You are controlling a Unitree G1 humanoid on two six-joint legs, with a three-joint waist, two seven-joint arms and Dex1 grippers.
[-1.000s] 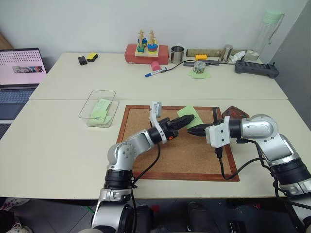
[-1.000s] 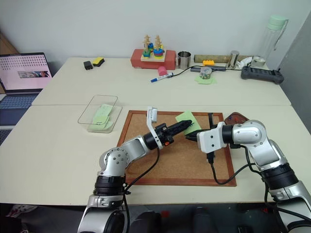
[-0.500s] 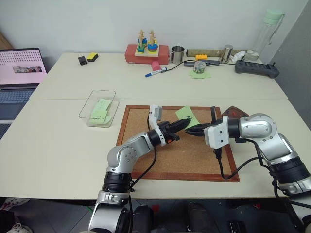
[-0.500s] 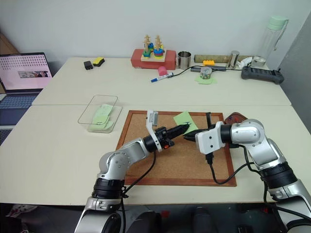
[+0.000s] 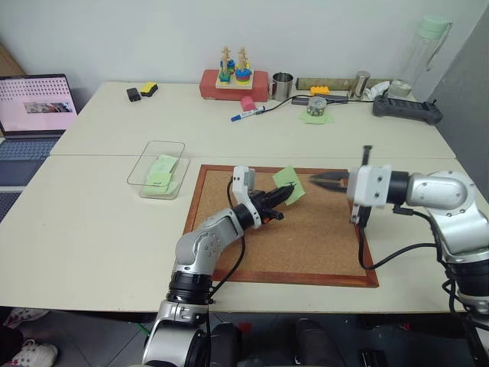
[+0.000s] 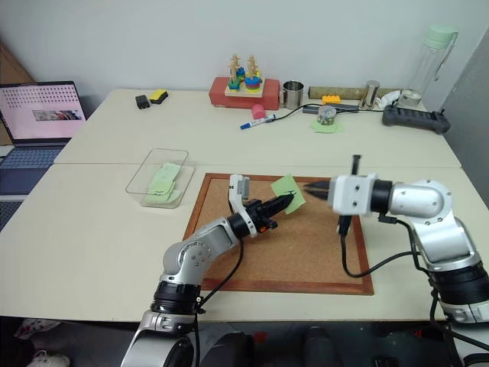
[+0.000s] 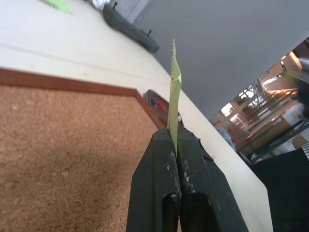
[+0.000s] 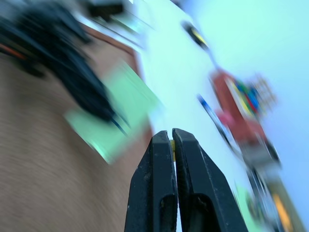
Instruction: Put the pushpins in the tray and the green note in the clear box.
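i have the left gripper clamped shut on the green note, holding it by one edge so the sheet stands up off the cork board rather than lying on it; in the left wrist view the paper rises edge-on straight out from between the closed fingers. the right gripper is pinched tight too, just off the far side of the note, apart from it; there seems to be something tiny and yellowish between its tips, likely a pin, but i cannot tell for sure.

what matters for the coming move: the clear box lies well off to the outer side of the left gripper, behind the way its fingers point, past the board's frame, with its long axis running away from me. the left arm is plainly the nearer one. the small dark tray sits just past the board's far corner, ahead of the note, and looks to hold pins already.
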